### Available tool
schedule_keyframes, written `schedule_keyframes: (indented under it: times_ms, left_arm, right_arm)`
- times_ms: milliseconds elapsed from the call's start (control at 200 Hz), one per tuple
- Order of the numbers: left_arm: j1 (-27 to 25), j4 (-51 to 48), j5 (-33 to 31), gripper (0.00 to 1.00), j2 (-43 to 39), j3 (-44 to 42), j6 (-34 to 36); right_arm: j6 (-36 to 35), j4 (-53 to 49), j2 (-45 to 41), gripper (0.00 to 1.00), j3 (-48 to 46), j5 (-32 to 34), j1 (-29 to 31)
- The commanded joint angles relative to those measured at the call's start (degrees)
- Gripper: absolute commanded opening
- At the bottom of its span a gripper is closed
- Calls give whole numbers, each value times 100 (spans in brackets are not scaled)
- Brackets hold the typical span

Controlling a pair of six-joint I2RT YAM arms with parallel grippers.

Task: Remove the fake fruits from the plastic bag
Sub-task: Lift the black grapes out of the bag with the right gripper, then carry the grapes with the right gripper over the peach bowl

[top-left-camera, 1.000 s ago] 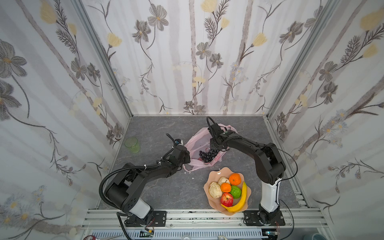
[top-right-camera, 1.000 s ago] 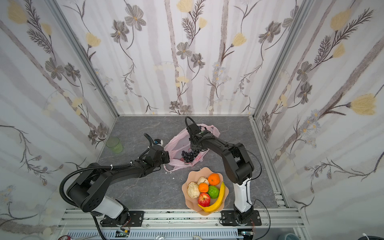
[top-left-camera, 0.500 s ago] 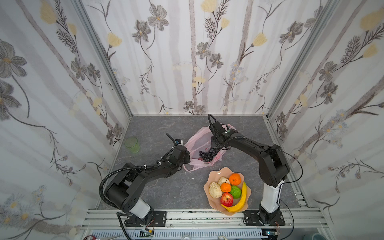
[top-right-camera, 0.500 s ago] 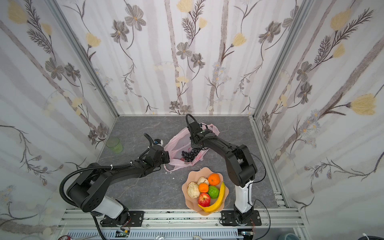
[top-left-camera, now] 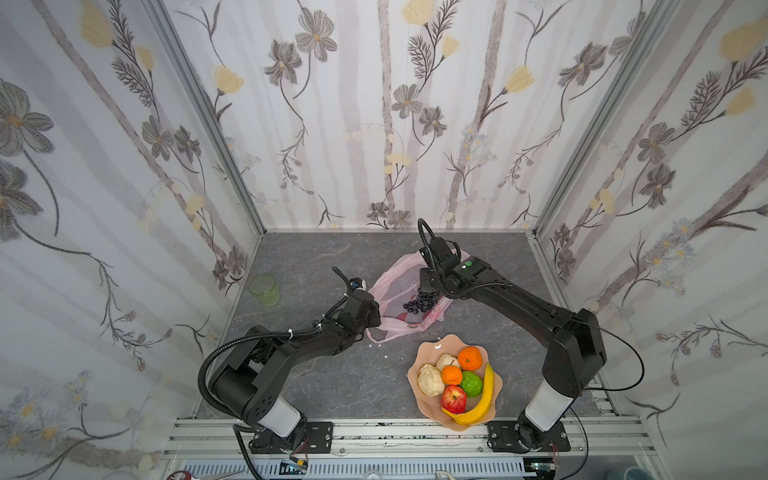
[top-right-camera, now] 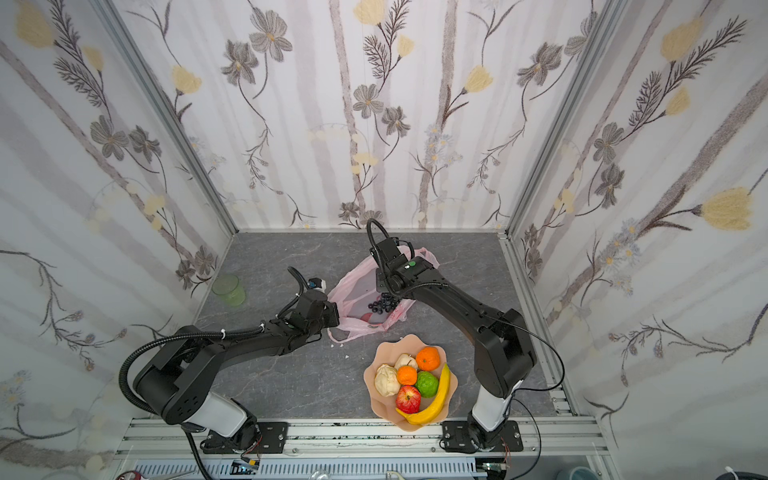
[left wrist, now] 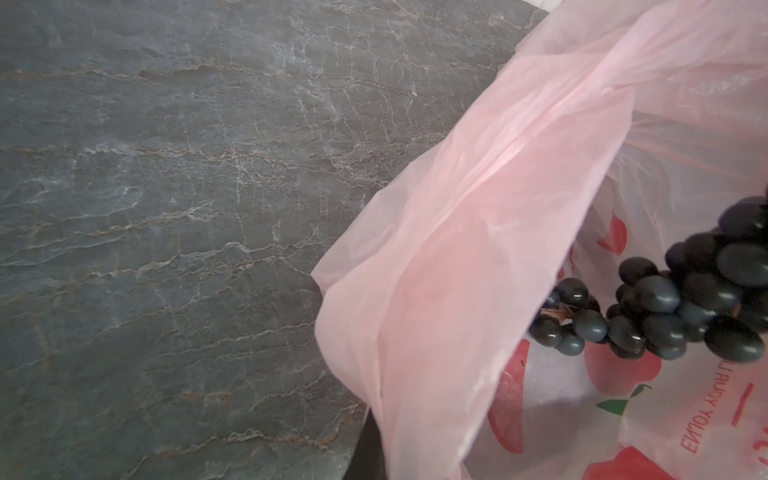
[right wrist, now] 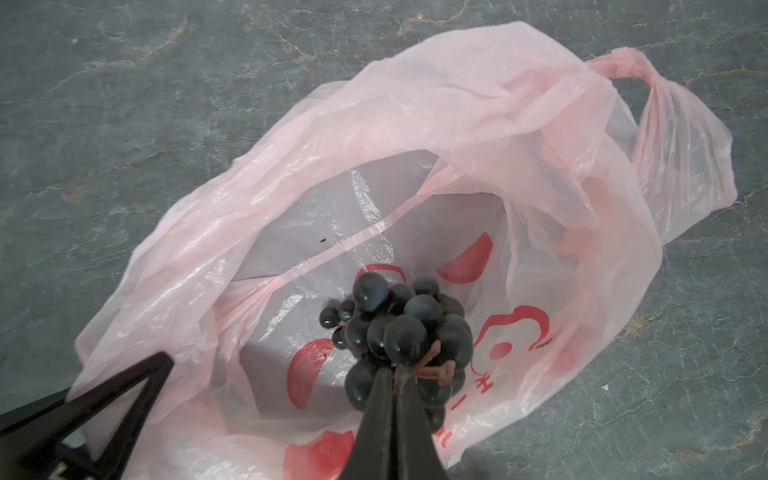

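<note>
Seven fake fruits (top-left-camera: 454,398): heaped on the peach plate (top-left-camera: 426,353), at the bench's (top-left-camera: 332,382) front edge.
Grape bunch (right wrist: 399,328): dark and glossy — within the open mouth of the plastic bag (right wrist: 498,124).
Right claw (right wrist: 392,372): pinched tight on the bunch's stem.
Left claw (top-left-camera: 374,320): closed on the bag's left rim.
Plastic bag: mid-bench, just behind the plate — mouth gaping between both claws.

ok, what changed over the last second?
The right arm swung its elbow outward to the right. The right gripper stayed over the plastic bag and is now shut on the stem of the grape bunch, which is drawn up slightly. Unchanged: left gripper shut on the bag's edge, other fruits on the plate, green cup.
</note>
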Motion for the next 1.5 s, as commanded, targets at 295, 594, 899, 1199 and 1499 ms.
schedule_keyframes:
  times_ms: [295, 594, 899, 1199, 1499]
  left_arm:
    - [-10, 96, -84, 8, -12, 3, 7]
    - [-4, 96, -100, 8, -22, -9, 7]
    - [-2, 98, -107, 8, 4, 3, 4]
    - [0, 98, -146, 8, -22, -2, 30]
    - [4, 88, -216, 8, 6, 3, 46]
  right_arm:
    - [-82, -349, -908, 0, -1, 357, 493]
    - [95, -679, -1520, 0, 1, 509, 952]
    - [394, -1101, -2144, 0, -43, 700, 1436]
    - [845, -1660, -2555, 0, -159, 867, 2083]
    - [1451, -2130, -2866, 0, -554, 812, 2879]
